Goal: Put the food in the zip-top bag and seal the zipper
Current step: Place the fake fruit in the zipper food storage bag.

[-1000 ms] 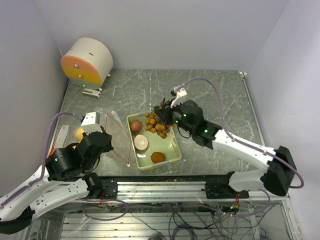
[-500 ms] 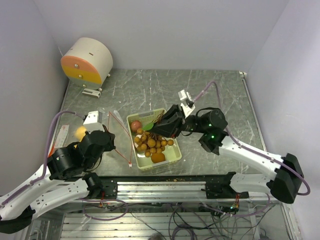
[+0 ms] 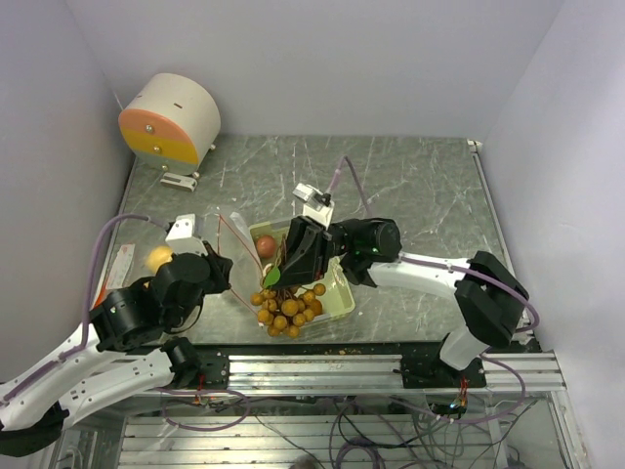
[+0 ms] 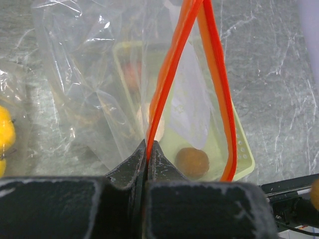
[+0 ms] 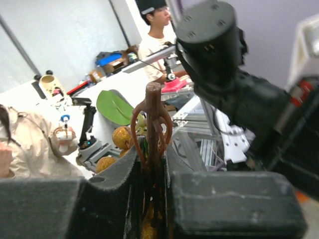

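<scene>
left gripper (image 4: 148,145) pinched closed; right gripper (image 5: 152,149) clamped tight, its forearm stretched across leftward.

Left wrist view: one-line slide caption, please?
Left gripper pinches the orange zipper edge of the zip-top bag, green tray behind it.

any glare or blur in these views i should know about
Left wrist: white glare streaks on the zip-top bag film, and the tray behind it looks hazy; the left gripper is soft-focused. Right wrist: the right gripper pads are blurred, the berry bunch stem sharper. Top external: evenly lit, sharp, soft shadows only.
</scene>
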Tool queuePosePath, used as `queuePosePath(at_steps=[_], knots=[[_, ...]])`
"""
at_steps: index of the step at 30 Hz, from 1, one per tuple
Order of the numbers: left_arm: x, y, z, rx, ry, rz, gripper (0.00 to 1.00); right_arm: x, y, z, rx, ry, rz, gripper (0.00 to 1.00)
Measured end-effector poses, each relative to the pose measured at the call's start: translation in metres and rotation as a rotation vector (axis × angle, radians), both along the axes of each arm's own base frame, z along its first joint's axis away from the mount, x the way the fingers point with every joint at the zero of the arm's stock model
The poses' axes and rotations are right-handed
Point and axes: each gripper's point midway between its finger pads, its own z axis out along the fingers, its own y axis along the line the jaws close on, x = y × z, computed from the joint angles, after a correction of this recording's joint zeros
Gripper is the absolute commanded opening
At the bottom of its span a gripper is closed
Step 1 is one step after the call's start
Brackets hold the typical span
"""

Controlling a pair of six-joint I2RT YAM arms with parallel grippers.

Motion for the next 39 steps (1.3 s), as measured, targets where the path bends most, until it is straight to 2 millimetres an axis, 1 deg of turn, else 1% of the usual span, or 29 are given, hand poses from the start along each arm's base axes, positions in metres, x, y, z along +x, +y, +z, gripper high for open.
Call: queuePosePath(at_steps=[2, 4, 6, 8, 11, 15, 19, 22, 25, 30, 32, 35, 39], knots=[[0.001, -0.003, 0.001, -0.007, -0.003, -0.008, 0.07, -0.008, 0.002, 0.013, 0.026, -0.016, 0.035, 0.0], [0.002, -0.007, 0.0, -0.008, -0.003, -0.014, 0.07, -0.012, 0.005, 0.024, 0.042, -0.021, 0.059, 0.0], [0.004, -0.01, 0.0, -0.007, -0.001, -0.019, 0.07, -0.014, 0.009, 0.028, 0.046, -0.017, 0.077, 0.0], [0.005, -0.015, -0.001, -0.006, 0.004, -0.028, 0.07, -0.017, 0.015, 0.028, 0.04, -0.008, 0.098, 0.0], [0.007, -0.02, -0.001, -0.008, 0.006, -0.04, 0.07, -0.018, 0.026, 0.021, 0.017, 0.016, 0.121, 0.0], [0.006, -0.026, 0.001, -0.024, 0.005, -0.061, 0.07, -0.013, 0.038, 0.002, -0.032, 0.056, 0.13, 0.0], [0.005, -0.028, 0.002, -0.03, 0.004, -0.078, 0.07, -0.004, 0.046, -0.011, -0.064, 0.09, 0.123, 0.0], [0.003, -0.027, 0.005, -0.044, -0.001, -0.082, 0.07, 0.002, 0.047, -0.014, -0.076, 0.106, 0.114, 0.0], [0.001, -0.024, 0.01, -0.064, -0.015, -0.083, 0.07, 0.019, 0.044, -0.019, -0.087, 0.128, 0.075, 0.0], [-0.006, -0.02, 0.02, -0.117, -0.039, -0.1, 0.07, 0.07, 0.036, -0.041, -0.117, 0.21, -0.059, 0.0], [-0.007, -0.02, 0.021, -0.125, -0.039, -0.103, 0.07, 0.085, 0.037, -0.052, -0.132, 0.241, -0.094, 0.0], [-0.008, -0.02, 0.021, -0.129, -0.037, -0.108, 0.07, 0.09, 0.041, -0.063, -0.144, 0.259, -0.111, 0.0], [-0.009, -0.021, 0.02, -0.128, -0.032, -0.113, 0.07, 0.095, 0.042, -0.068, -0.125, 0.24, -0.159, 0.0]])
